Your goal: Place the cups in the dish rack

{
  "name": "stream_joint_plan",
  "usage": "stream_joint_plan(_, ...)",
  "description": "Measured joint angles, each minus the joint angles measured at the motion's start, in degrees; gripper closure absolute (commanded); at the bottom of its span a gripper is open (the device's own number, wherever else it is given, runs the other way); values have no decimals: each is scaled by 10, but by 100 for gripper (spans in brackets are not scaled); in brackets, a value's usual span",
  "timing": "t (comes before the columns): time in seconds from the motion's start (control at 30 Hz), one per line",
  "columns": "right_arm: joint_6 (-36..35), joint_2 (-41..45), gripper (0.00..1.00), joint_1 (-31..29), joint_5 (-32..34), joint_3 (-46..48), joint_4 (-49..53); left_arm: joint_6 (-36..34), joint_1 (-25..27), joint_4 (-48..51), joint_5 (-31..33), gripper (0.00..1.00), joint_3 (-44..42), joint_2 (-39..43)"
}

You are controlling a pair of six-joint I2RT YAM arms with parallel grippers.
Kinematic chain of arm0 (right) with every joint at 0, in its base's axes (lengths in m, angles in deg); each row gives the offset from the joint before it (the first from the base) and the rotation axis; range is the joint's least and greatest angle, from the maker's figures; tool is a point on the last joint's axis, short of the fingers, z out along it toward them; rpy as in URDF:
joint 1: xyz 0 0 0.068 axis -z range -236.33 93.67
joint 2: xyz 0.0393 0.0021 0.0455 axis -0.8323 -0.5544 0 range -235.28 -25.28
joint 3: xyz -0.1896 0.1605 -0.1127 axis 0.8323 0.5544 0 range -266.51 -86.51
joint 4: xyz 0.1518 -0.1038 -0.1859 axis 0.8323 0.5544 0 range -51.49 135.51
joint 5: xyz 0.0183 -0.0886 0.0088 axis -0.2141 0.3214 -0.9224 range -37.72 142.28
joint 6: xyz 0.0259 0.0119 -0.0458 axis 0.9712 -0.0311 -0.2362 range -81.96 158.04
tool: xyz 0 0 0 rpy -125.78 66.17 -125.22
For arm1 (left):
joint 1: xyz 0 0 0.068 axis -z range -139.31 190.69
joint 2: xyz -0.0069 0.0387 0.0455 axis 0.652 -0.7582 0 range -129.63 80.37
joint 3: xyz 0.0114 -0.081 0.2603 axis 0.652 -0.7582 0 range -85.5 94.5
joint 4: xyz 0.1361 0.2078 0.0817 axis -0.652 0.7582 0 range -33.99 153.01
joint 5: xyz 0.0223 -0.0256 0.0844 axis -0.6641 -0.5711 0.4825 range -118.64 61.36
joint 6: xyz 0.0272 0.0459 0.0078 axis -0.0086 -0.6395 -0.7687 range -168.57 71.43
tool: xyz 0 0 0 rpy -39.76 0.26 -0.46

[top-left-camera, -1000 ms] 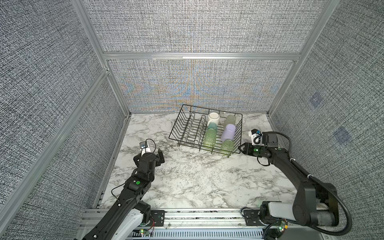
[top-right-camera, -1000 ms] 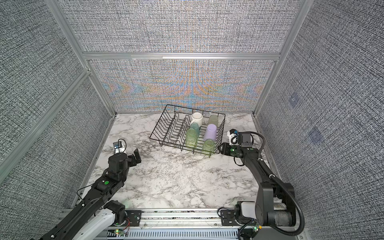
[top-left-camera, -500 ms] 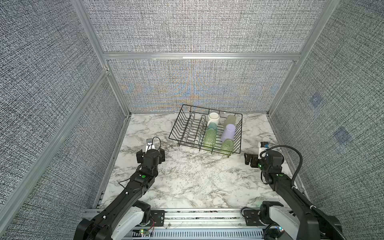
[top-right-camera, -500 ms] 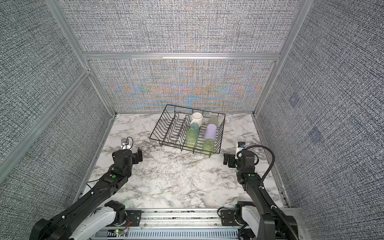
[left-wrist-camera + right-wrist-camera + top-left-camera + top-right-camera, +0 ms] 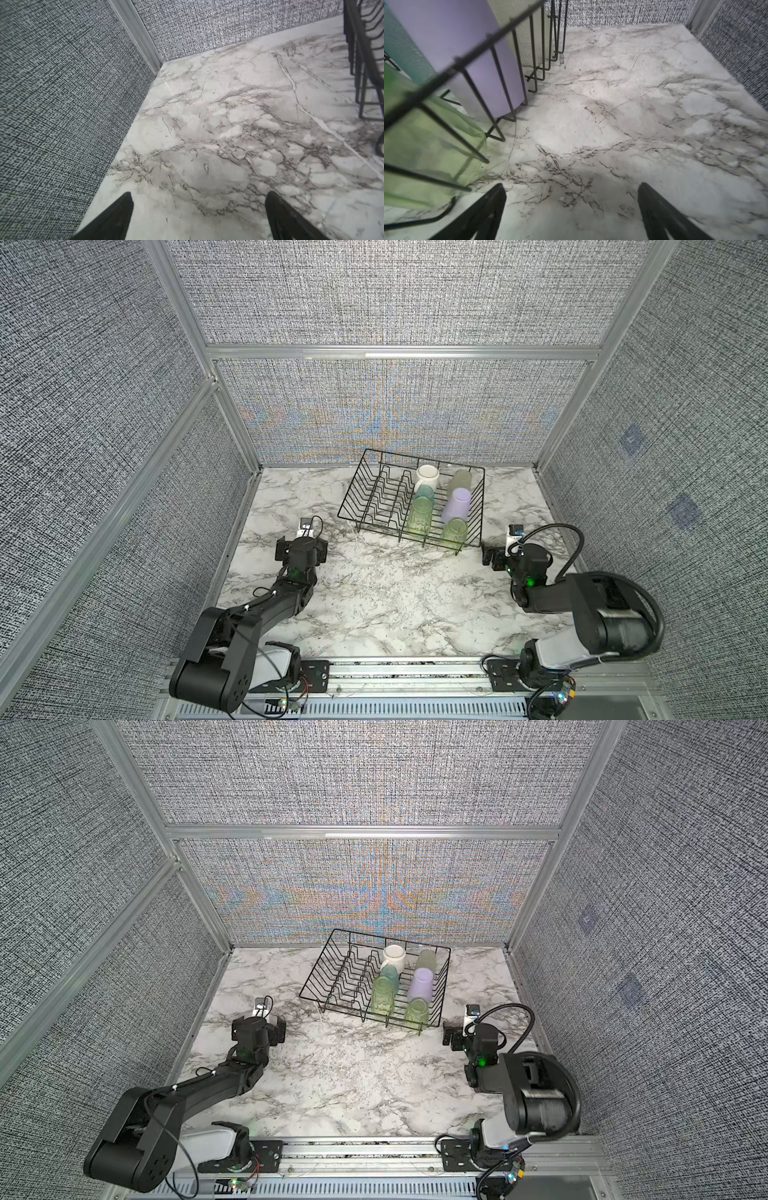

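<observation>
My left claw [image 5: 198,194] is spread wide, holding nothing, over bare table [image 5: 207,128]. Its wrist cam catches only the dish rack [image 5: 362,68] edge. My right claw [image 5: 571,185] is apart too, gripping nothing, just beside the rack's near right corner. That wrist cam shows the lavender cup [image 5: 467,52], near green tumbler [image 5: 425,137] and teal cup [image 5: 402,47] behind the wires. Both top views add the rest, all in the rack's right half: white mug [image 5: 427,479] at the back, tall green tumbler [image 5: 420,516], pale green tumbler [image 5: 460,480].
</observation>
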Motion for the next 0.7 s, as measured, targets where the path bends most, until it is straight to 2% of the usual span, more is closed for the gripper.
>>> stream_joint_plan(0.07, 3, 17, 1, 0, 7, -10, 5, 0, -10, -26, -15, 0, 8, -14)
stream_joint_plan(0.13, 4, 4, 1, -2, 12, -23, -34, 0, -21, -42, -28, 0, 10, -24)
stream_joint_plan(0.3, 2, 9, 1, -23, 44, -79, 29, 6, -73, -97, -88, 0, 7, -69)
stream_joint_plan(0.4, -7, 5, 1, -36, 56, -86, 46, 27, -115, -106, -122, 1, 7, -79)
stream_joint_plan(0.5, -12, 0, 1, -38, 60, -85, 57, 43, -140, -170, -175, 1, -2, -125)
stream_joint_plan(0.6, -15, -1, 1, -38, 65, -85, 60, 52, -146, -133, -196, 1, 6, -120)
stream_joint_plan(0.7, -17, -1, 1, -38, 67, -85, 60, 56, -146, -174, -215, 1, 5, -127)
